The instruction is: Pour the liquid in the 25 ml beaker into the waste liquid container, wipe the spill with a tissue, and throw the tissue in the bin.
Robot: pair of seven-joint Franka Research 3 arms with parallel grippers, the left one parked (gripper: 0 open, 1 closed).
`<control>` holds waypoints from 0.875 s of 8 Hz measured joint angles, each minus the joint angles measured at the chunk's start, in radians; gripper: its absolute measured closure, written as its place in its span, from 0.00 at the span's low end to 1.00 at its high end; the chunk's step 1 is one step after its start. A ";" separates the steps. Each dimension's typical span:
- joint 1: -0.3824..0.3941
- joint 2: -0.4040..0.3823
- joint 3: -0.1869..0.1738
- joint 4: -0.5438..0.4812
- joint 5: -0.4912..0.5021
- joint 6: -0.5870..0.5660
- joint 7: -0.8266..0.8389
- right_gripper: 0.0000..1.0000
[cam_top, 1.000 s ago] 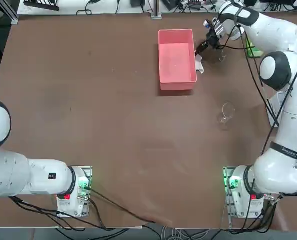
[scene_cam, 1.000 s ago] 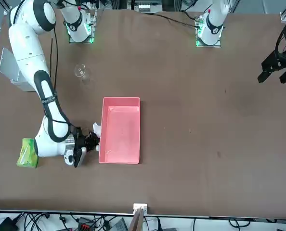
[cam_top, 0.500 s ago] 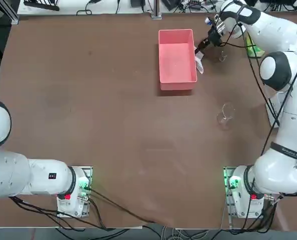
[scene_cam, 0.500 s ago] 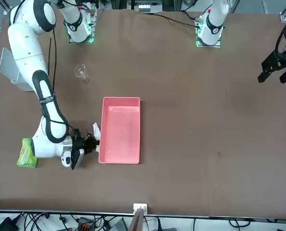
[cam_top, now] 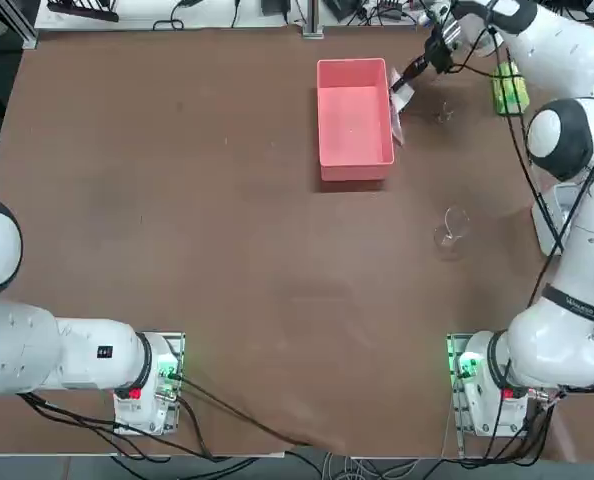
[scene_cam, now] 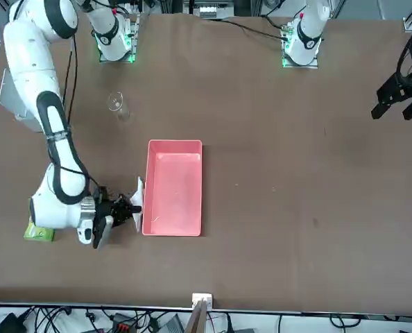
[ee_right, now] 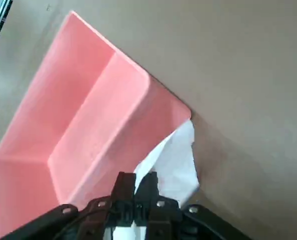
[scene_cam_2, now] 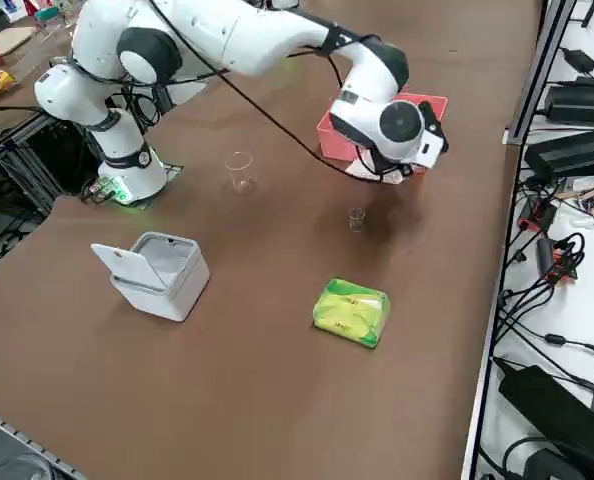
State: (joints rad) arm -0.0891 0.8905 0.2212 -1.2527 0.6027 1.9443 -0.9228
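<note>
My right gripper is shut on the tissue, a white crumpled sheet that hangs from its fingertips just beside the right wall of the waste liquid container, a pink tub. In the wrist view the tissue droops from the closed gripper next to the tub's outer wall. The front view shows the gripper and tissue at the tub's near left corner. The 25 ml beaker stands upright on the table right of the gripper, apart from it; the side view shows it too.
A larger clear glass vessel stands nearer the arm's base. A green tissue pack lies at the far right. A white bin with its lid open sits near the table's right edge, beside the arm.
The gripper has risen with the tissue from the table beside the tub and shifted toward the table's far edge. The tissue now hangs free instead of lying on the table.
</note>
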 joint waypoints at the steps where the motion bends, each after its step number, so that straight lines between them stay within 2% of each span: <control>1: 0.000 -0.037 -0.022 -0.001 0.000 -0.041 0.000 0.98; 5: -0.001 -0.181 -0.146 -0.006 -0.001 -0.270 0.000 0.98; 7: -0.005 -0.234 -0.190 -0.025 -0.017 -0.365 0.000 0.98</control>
State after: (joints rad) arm -0.0939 0.6562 0.0312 -1.2778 0.5854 1.5793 -0.9228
